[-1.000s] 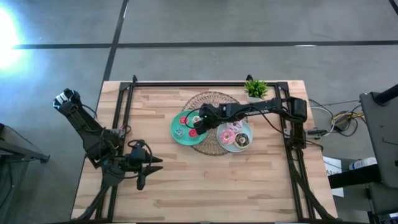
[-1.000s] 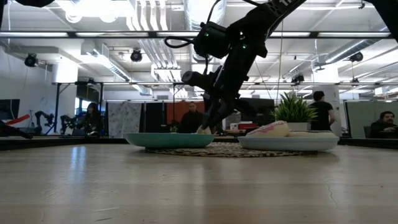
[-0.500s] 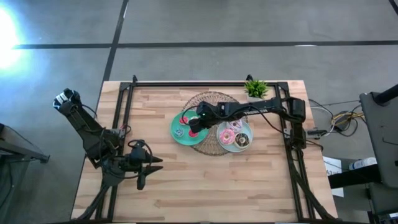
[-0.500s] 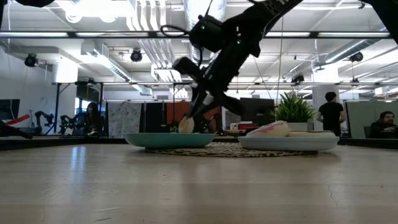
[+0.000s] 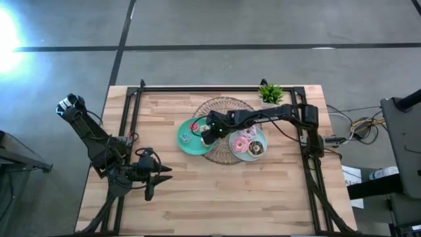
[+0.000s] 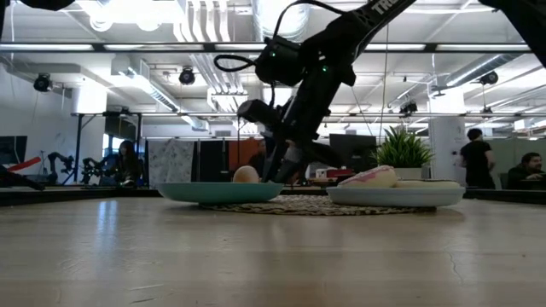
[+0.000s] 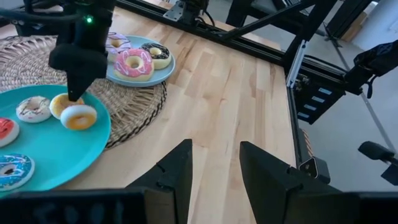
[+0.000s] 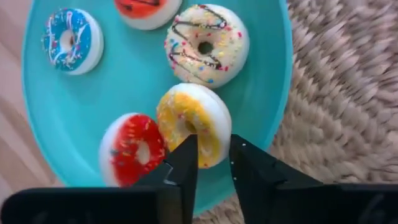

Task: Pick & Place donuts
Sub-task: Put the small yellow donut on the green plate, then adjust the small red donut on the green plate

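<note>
Over teal plate [image 8: 273, 93], right tool [image 8: 213, 163] parted beside yellow donut [image 8: 193, 121], left tool [image 7: 214, 163] parted.

From above, I work in even, soft light, and my arms throw only faint shadows on the bench [image 5: 217, 191]; a hard white glare burns on the floor [image 5: 8, 31] beyond the bench's far left corner. At bench height the near bench surface [image 6: 256, 264] smears into blur, my right arm is a dark silhouette against bright ceiling strip lights [image 6: 128, 12], and the room behind is hazy. My right wrist picture is bright, with the red donut [image 8: 134, 149] slightly smeared and my own fingers [image 8: 184, 163] soft and dark. My left wrist picture is clear in the middle, softer toward its edges, its fingers [image 7: 174, 174] dark but crisp.
</note>
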Controlling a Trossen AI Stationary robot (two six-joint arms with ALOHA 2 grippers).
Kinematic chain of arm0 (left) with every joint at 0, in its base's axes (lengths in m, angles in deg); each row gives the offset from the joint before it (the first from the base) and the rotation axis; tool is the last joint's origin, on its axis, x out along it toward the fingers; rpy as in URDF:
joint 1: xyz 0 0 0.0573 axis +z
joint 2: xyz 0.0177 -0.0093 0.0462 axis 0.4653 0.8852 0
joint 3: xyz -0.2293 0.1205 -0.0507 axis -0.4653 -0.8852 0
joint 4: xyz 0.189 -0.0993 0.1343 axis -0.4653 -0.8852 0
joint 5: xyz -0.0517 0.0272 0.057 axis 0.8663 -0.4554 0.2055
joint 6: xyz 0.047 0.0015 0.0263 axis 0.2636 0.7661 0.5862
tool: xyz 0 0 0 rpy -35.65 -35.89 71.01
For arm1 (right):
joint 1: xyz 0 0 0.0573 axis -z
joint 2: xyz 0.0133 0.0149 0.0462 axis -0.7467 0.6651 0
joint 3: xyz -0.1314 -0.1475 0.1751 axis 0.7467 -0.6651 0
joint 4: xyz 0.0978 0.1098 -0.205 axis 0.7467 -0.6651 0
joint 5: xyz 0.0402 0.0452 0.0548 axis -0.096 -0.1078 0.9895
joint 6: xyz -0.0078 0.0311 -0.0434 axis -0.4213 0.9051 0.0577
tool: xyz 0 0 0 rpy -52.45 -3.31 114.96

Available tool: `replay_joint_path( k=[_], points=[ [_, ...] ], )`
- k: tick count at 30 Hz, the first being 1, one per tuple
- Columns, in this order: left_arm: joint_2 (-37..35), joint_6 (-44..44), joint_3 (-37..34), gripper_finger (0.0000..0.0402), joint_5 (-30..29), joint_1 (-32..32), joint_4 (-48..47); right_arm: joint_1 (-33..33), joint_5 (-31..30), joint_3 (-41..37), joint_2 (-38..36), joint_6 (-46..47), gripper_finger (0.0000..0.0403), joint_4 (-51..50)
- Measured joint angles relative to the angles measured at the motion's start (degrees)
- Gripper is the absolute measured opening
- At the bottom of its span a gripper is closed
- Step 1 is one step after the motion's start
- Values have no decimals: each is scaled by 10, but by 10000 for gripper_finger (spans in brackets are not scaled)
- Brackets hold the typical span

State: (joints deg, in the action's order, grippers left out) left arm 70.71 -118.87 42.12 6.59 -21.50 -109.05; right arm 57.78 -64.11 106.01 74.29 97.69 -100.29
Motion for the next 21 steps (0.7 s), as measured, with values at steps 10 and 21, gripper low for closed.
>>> replay_joint_path(
  k=[10, 21],
  points=[
    [0, 3, 0, 108, -14, 0, -9, -5, -45, 52, -3, -75, 129, -60],
    [0, 8, 0, 108, -25, 0, -11, -22, -36, 63, -4, -97, 136, -73]
  ],
)
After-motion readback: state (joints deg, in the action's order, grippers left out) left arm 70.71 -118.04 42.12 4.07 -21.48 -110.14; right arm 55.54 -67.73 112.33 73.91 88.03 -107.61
